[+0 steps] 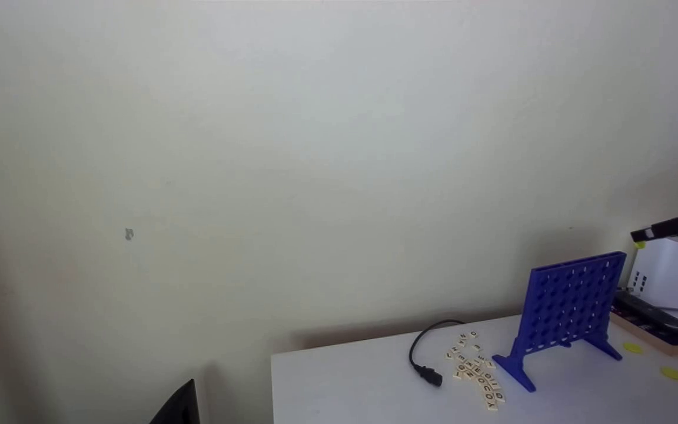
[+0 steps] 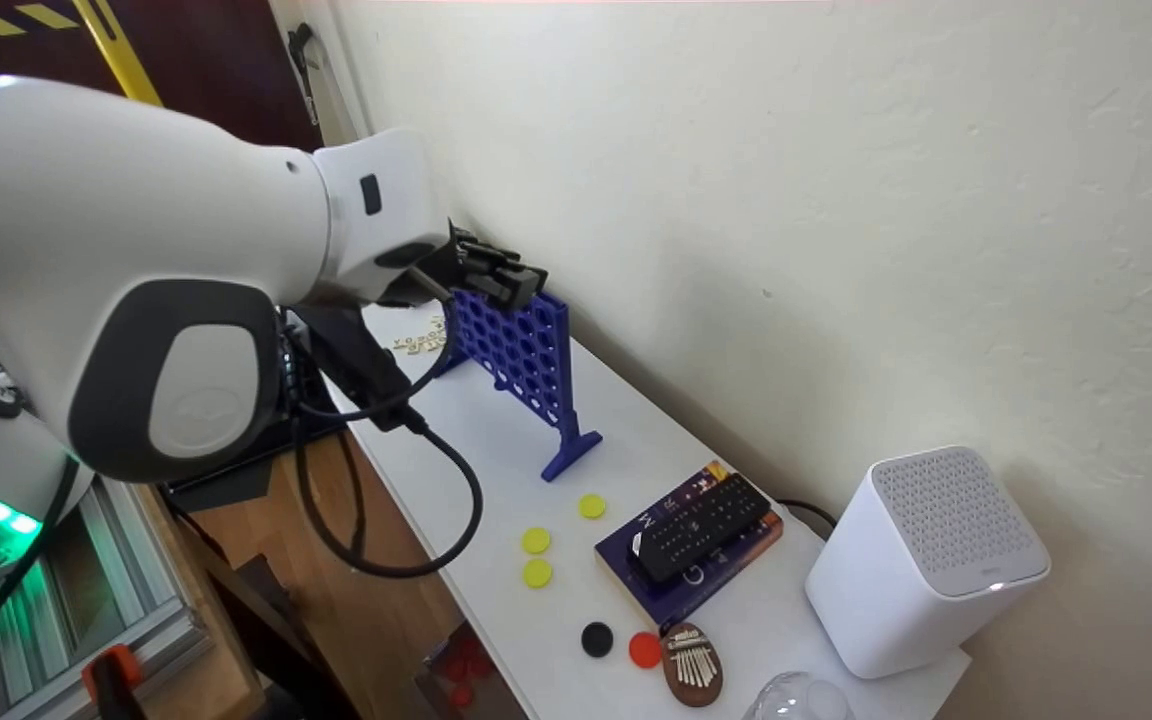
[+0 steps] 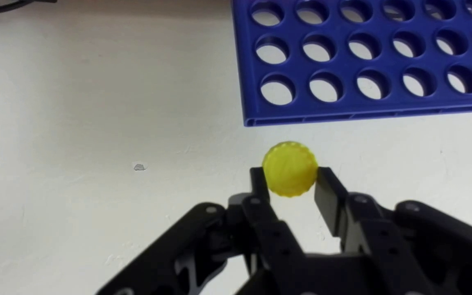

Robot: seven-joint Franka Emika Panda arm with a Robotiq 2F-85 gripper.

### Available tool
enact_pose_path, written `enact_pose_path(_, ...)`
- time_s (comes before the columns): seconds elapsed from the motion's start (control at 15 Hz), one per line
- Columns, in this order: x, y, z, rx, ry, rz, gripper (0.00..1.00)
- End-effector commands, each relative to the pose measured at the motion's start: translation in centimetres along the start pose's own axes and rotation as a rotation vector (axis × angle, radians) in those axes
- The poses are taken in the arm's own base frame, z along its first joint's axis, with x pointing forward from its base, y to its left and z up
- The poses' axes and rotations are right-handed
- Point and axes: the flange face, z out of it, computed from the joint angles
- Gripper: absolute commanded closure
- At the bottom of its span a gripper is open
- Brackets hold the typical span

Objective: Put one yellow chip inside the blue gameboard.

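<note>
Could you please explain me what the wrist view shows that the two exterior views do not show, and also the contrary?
Only the wrist view: the full round face of the held yellow chip, with both fingertips of the hand at its edges.

Only the exterior views: three loose yellow chips, the letter tiles and the white box.

Shared: the hand and the blue gameboard. A small part of the held yellow chip also shows in an exterior view.

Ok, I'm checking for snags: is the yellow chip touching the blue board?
Apart: in the wrist view, a strip of wall shows between the yellow chip and the top edge of the blue board.
</note>
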Motion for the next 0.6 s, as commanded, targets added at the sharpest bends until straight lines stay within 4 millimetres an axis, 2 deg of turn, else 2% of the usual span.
enact_pose_path(0.0,0.21,0.32,0.62,0.030,0.039,0.006,0.90)
enact_pose_path(0.53,-0.02,0.38,1.51,0.052,0.063,0.014,0.90)
